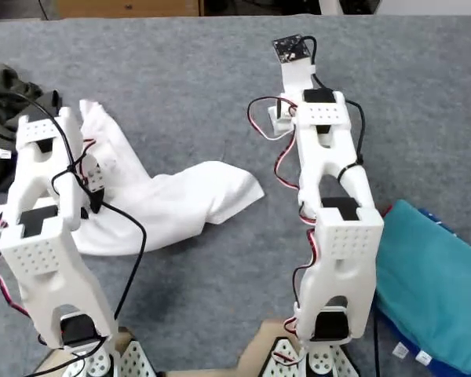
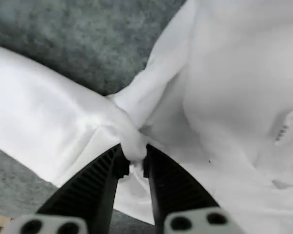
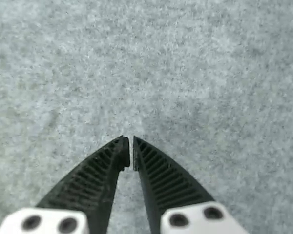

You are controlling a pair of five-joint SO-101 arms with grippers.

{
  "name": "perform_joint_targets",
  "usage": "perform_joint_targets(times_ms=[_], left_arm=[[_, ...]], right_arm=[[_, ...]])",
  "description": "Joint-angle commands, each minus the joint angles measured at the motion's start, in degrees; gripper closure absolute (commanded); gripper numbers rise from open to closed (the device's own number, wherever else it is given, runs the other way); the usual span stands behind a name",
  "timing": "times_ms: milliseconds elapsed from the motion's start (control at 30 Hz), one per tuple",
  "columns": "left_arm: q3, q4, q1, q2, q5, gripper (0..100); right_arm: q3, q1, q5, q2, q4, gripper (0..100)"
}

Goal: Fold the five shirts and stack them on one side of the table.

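A white shirt (image 1: 173, 200) lies crumpled on the grey table, left of centre. My left gripper (image 2: 133, 163) is shut on a bunched fold of that white shirt (image 2: 224, 97), with cloth pinched between its black fingers (image 2: 105, 170). In the high view the left arm (image 1: 43, 196) stands over the shirt's left part. My right gripper (image 3: 131, 151) is shut with nothing in it, hovering over bare grey felt. The right arm (image 1: 330, 196) stretches toward the far middle of the table. A teal folded shirt (image 1: 432, 283) lies at the near right.
A dark olive shirt (image 1: 4, 110) is heaped at the far left edge. A blue garment edge (image 1: 436, 222) peeks from under the teal one. The grey felt table (image 1: 180, 78) has free room across the far side and the middle.
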Motion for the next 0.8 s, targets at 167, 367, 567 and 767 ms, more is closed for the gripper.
perform_joint_targets(times_ms=[167,367,567,767], left_arm=[[-7.0,9.9,2.8,-10.2,-2.9,98],[1.4,10.2,4.0,-27.2,-8.4,98],[17.2,10.2,3.8,-42.4,-14.9,98],[31.5,10.0,2.4,-53.1,-19.8,96]], right_arm=[[-2.6,-1.0,0.4,-0.4,0.4,97.0],[-2.8,-0.8,0.4,-0.4,0.4,97.0],[-2.9,-0.8,0.4,-0.4,0.4,97.0],[-2.9,-0.8,0.4,-0.4,0.4,97.0]])
